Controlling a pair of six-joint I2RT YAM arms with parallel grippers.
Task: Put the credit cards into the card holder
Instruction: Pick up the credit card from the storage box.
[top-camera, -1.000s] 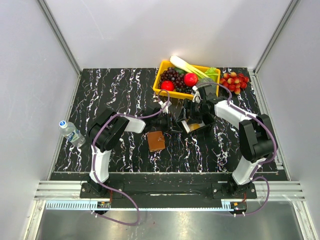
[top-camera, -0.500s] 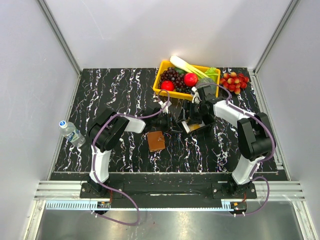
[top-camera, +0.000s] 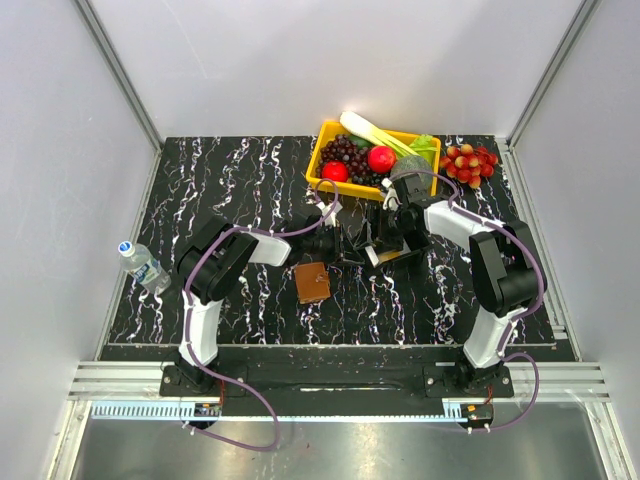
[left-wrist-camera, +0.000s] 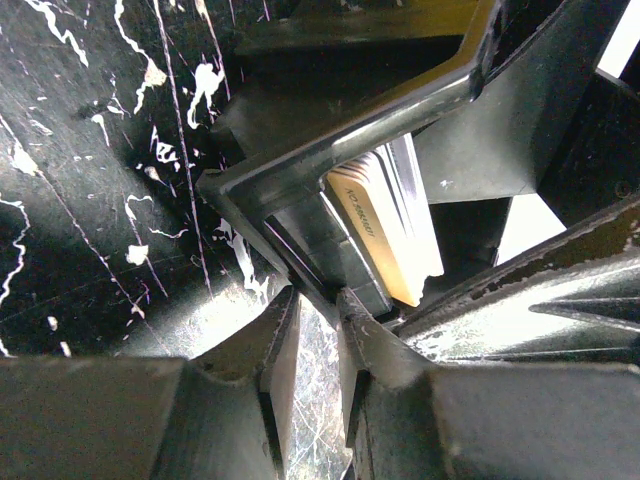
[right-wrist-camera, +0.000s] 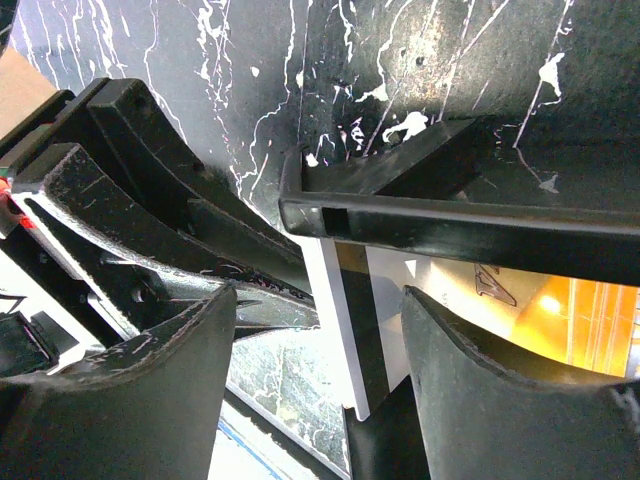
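Both arms low at credit cards (left-wrist-camera: 385, 225)

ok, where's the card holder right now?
Top view: the card holder lies on the table right of centre, at both grippers.

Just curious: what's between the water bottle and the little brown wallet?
In the top view, the left arm's elbow stands between water bottle and wallet; the rest is bare tabletop.
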